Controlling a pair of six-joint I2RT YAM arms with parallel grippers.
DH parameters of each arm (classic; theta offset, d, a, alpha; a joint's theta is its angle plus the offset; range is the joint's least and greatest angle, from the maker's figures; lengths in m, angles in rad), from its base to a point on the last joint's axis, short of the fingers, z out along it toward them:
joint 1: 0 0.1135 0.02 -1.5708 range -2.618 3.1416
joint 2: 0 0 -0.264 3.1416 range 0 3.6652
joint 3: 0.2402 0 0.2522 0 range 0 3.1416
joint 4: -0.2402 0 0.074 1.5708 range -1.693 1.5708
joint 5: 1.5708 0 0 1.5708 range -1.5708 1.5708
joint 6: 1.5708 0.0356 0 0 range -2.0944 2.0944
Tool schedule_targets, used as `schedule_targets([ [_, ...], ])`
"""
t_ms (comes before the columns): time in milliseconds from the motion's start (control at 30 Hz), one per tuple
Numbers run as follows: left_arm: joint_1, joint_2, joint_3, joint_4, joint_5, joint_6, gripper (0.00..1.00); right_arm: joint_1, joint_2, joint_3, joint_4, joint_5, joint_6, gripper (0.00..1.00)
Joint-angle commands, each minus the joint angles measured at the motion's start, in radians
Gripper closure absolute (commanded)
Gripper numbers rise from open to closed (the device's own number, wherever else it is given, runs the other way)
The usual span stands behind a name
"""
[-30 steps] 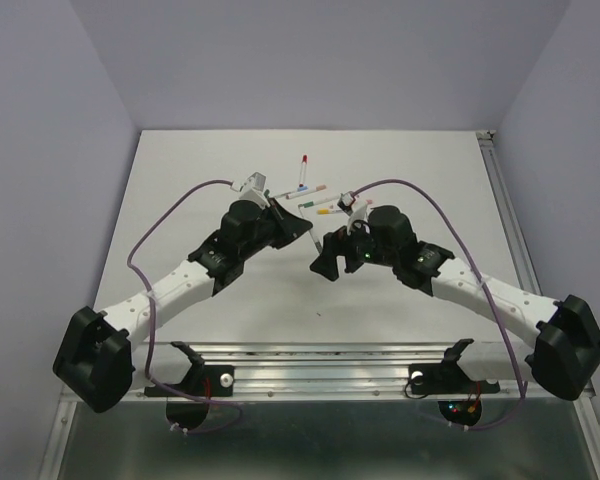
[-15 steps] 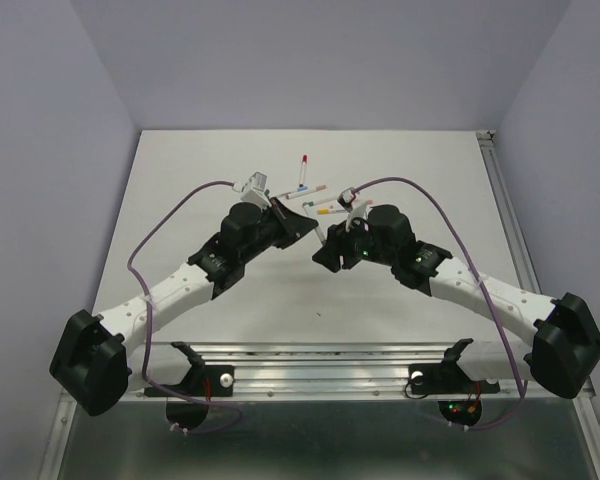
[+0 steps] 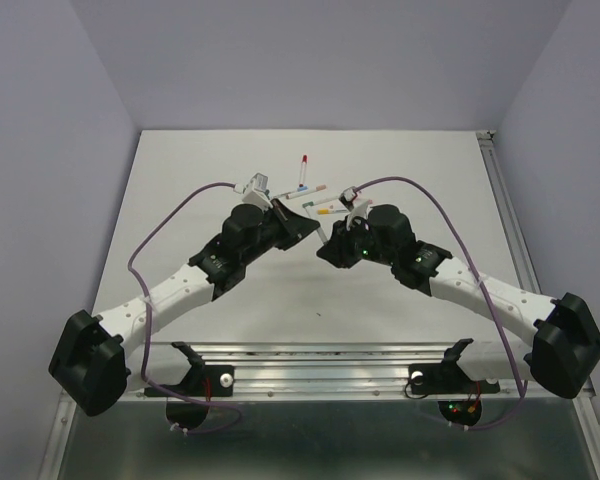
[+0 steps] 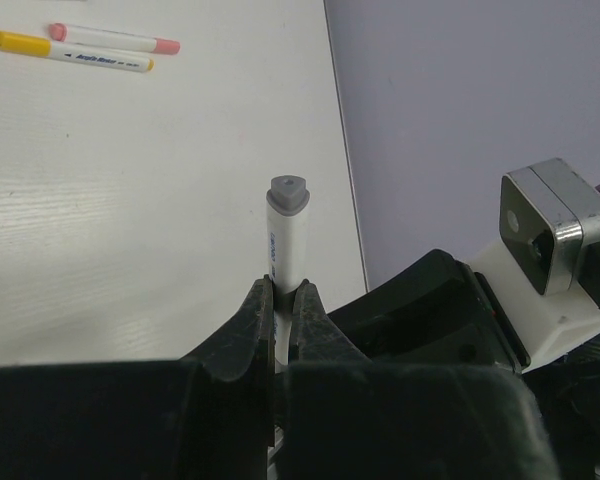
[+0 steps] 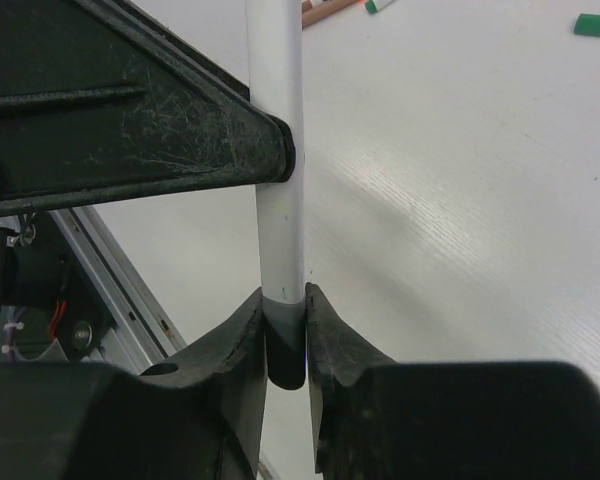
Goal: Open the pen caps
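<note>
A white pen (image 3: 318,229) is held in the air between both arms. My left gripper (image 4: 283,290) is shut on its barrel (image 4: 285,250), with a grey cap (image 4: 288,194) on the free end pointing away. My right gripper (image 5: 286,297) is shut on the dark grey cap (image 5: 286,345) at the pen's other end, just below the left gripper's fingers (image 5: 230,140). In the top view the left gripper (image 3: 305,221) and the right gripper (image 3: 330,250) meet near the table's middle. The cap sits on the barrel (image 5: 277,110).
Several more pens lie on the white table beyond the grippers: a red-tipped one (image 3: 304,160), a blue-tipped one (image 3: 301,186), a yellow one (image 4: 70,52) and a pink one (image 4: 115,38). A green-capped pen lies at the right. The table's metal rail (image 3: 320,360) runs along the front.
My right gripper stayed at the pen's near end and closed from open onto the grey cap. The left gripper stayed shut on the barrel.
</note>
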Motion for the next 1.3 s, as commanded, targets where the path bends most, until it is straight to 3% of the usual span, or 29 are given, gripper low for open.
schedule_targets([
  [0, -0.006, -0.045, 0.012, 0.043, -0.027, -0.007, 1.00, 0.010, -0.021, 0.025, 0.000, 0.008, 0.015, 0.82],
  [67, -0.006, -0.047, 0.010, 0.045, -0.041, -0.009, 1.00, 0.010, -0.025, 0.025, -0.001, 0.016, 0.024, 0.97],
  [200, -0.006, -0.042, 0.021, 0.043, -0.032, -0.004, 1.00, 0.010, -0.024, 0.034, -0.051, 0.010, 0.020, 0.99],
  [267, -0.007, -0.033, 0.033, 0.043, -0.009, 0.005, 0.72, 0.010, -0.027, 0.032, -0.044, 0.005, 0.024, 0.99],
  [333, -0.007, -0.024, 0.035, 0.043, 0.003, 0.008, 0.53, 0.010, -0.032, 0.031, -0.034, 0.008, 0.032, 0.99],
  [400, -0.007, -0.022, 0.035, 0.042, 0.008, 0.007, 0.48, 0.010, -0.038, 0.035, -0.024, 0.022, 0.049, 0.99],
  [700, -0.009, -0.018, 0.035, 0.043, 0.003, 0.013, 0.46, 0.010, -0.047, 0.040, 0.022, -0.027, 0.082, 0.99],
  [833, -0.009, -0.004, 0.046, 0.043, 0.019, 0.014, 0.46, 0.010, -0.052, 0.032, 0.053, -0.081, 0.092, 0.99],
  [967, -0.009, 0.004, 0.053, 0.046, 0.025, 0.019, 0.55, 0.010, -0.055, 0.029, 0.065, -0.110, 0.102, 0.99],
  [1000, -0.009, 0.005, 0.055, 0.046, 0.025, 0.017, 0.59, 0.010, -0.053, 0.029, 0.068, -0.110, 0.107, 0.99],
  [1033, -0.009, 0.005, 0.055, 0.046, 0.026, 0.019, 0.77, 0.010, -0.052, 0.032, 0.067, -0.110, 0.106, 0.99],
  [1100, -0.009, 0.011, 0.056, 0.048, 0.029, 0.016, 1.00, 0.010, -0.047, 0.032, 0.061, -0.110, 0.107, 0.99],
  [1267, -0.009, 0.007, 0.056, 0.039, -0.045, 0.020, 1.00, 0.010, -0.053, 0.025, 0.007, -0.128, 0.107, 0.99],
])
